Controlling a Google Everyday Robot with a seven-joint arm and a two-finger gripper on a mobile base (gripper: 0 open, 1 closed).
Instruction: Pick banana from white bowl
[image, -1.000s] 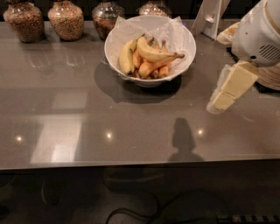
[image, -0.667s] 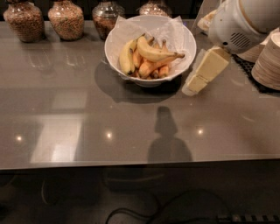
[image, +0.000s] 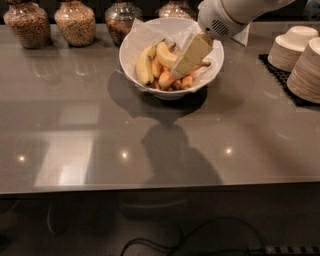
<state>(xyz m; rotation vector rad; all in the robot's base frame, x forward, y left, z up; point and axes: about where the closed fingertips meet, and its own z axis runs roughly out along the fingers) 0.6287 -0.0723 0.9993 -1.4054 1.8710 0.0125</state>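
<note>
Compared with the earlier view, the gripper (image: 181, 64) is shifted left: where it was held over the bare countertop just right of the white bowl (image: 131, 71), it is now found above the bowl's inside, over its right half. The shadow (image: 170, 150) cast on the grey table (image: 75, 125) is likewise displaced to the left, nearer the middle.

The arm is brought in from the upper right. Its rounded white wrist housing (image: 222, 17) is held above the far right rim of the bowl, and the cream-coloured gripper is angled down and to the left from it, towards the fruit. The gripper is spread wide open; whether the fruit is touched cannot be told.

The banana (image: 164, 53) is seen lying in the white bowl on the crinkled paper lining (image: 145, 31), and its right part is covered by the gripper. A shorter banana (image: 144, 67) is laid at its left, and smaller orange-tinted ones (image: 167, 80) are seen nearer.

Glass jars (image: 75, 21) are lined along the far edge, and stacked beige dishes (image: 306, 70) are kept at the right.
</note>
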